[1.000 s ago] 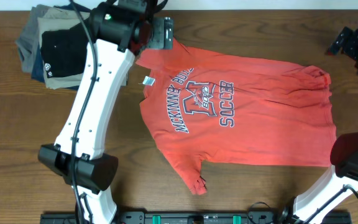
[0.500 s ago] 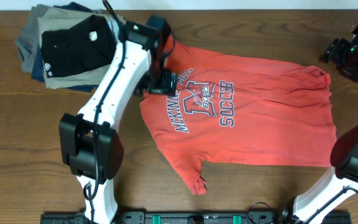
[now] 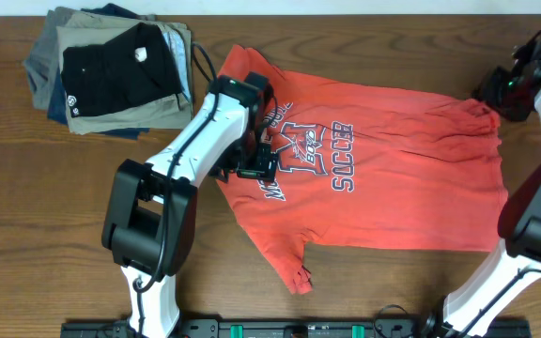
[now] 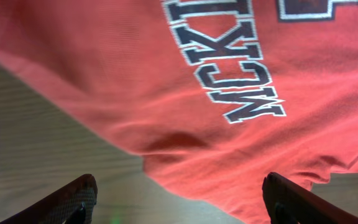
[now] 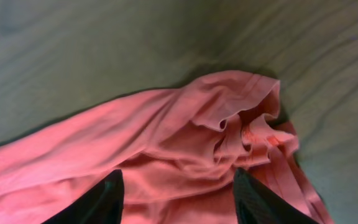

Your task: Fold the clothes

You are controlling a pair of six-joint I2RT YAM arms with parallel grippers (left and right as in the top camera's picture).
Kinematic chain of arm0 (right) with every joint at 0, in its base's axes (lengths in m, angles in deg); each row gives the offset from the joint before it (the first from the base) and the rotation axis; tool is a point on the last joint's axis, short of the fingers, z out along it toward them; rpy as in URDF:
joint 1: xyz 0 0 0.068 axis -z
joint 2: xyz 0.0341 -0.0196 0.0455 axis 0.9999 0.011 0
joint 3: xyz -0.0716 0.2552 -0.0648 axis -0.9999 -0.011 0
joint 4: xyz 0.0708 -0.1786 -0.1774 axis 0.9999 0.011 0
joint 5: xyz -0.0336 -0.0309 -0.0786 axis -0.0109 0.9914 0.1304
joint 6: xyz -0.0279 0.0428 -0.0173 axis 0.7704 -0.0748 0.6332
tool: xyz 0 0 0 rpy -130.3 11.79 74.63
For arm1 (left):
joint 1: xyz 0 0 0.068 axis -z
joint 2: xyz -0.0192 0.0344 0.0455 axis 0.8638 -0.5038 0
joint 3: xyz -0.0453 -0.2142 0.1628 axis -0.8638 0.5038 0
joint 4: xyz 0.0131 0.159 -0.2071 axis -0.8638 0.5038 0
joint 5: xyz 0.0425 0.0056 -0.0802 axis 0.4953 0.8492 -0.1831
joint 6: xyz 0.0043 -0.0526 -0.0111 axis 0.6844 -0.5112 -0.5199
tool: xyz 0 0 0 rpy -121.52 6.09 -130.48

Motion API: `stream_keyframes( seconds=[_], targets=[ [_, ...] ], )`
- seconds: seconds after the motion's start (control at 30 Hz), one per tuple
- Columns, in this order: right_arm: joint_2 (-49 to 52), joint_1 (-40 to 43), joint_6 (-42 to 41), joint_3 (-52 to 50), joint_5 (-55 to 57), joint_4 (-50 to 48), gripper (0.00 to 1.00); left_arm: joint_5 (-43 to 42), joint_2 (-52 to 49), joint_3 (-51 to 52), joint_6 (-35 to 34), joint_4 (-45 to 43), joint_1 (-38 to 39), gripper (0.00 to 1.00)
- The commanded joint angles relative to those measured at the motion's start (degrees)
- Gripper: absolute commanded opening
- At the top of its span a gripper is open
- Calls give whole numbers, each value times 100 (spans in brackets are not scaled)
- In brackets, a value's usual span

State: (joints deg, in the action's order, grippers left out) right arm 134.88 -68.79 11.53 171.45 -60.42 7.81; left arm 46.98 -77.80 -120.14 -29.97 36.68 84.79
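The red-orange T-shirt (image 3: 393, 178) lies spread on the wooden table, lettering up, with one sleeve toward the front and a bunched sleeve at the far right corner. My left gripper (image 3: 252, 158) is open and hovers over the shirt's left edge by the lettering. In the left wrist view the shirt (image 4: 185, 74) covers most of the frame above my open gripper (image 4: 179, 208), with bare table at the lower left. My right gripper (image 3: 502, 89) is open over the bunched sleeve (image 5: 229, 130). In the right wrist view the gripper (image 5: 179, 205) holds nothing.
A stack of folded garments (image 3: 111, 70), a black one with a white tag on top of khaki, grey and blue ones, sits at the far left corner. Bare wood table (image 3: 64, 216) surrounds the shirt.
My left gripper has moved from the shirt's far left corner down and right, over the lettering. My right gripper has moved in toward the shirt's far right corner.
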Motion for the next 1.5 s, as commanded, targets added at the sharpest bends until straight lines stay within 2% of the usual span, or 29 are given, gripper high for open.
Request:
stream_keyframes(
  seconds=[0.0,0.23,0.47,0.97,1.03,1.17,1.33,1.47],
  targets=[
    [422,-83,-20,-42,267,-61,58,-48,46,125,-9,-33,125,86],
    [793,-79,11,-42,433,-361,56,-46,46,140,-11,-181,262,86],
    [800,-79,92,-42,433,-632,50,-46,46,142,-11,-332,271,86],
    [800,-79,162,-42,428,-1158,46,-46,46,173,-9,-605,271,86],
    [802,-85,205,-42,433,-1198,43,-46,46,173,-9,-627,269,86],
    [828,-101,219,-42,431,-1290,31,-46,46,177,-11,-697,271,86],
    [973,-144,223,-42,431,-1346,35,-48,46,177,-11,-754,271,86],
    [1099,-155,315,-42,431,-1370,33,-46,46,179,-11,-758,271,86]
  ],
)
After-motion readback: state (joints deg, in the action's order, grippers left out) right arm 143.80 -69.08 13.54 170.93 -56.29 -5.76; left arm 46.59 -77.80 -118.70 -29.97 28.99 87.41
